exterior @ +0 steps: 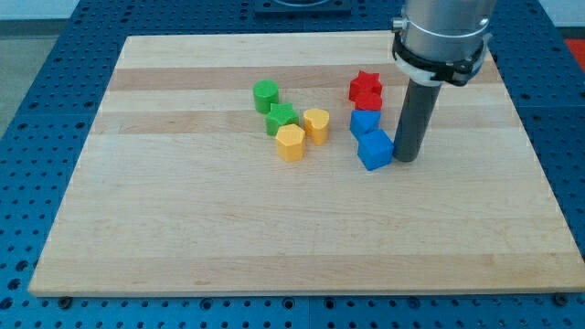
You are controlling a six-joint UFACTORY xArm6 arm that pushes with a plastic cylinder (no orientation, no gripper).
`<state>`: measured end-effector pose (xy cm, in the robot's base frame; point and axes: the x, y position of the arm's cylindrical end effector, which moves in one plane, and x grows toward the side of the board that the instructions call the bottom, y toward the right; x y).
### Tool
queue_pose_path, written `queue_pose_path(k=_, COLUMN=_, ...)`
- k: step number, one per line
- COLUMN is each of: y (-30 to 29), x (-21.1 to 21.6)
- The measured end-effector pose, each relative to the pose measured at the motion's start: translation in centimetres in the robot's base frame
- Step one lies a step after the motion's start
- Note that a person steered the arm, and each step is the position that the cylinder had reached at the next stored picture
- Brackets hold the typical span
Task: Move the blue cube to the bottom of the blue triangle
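Observation:
The blue cube point(375, 150) lies on the wooden board right of centre. Directly above it in the view, touching it, is the blue triangle point(364, 122). My tip point(406, 159) stands at the blue cube's right side, touching or almost touching it. The dark rod rises from there to the arm's grey flange at the view's top right.
A red star point(365, 84) and another red block point(369, 100) sit just above the blue triangle. A green round block point(265, 94), a green star point(281, 117), a yellow heart point(316, 123) and a yellow hexagon point(290, 143) cluster left of centre. The wooden board point(183, 228) lies on a blue perforated table.

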<state>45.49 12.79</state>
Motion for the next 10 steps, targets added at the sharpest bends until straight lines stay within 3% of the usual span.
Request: queue_pose_path(k=10, y=-2.9, x=2.5)
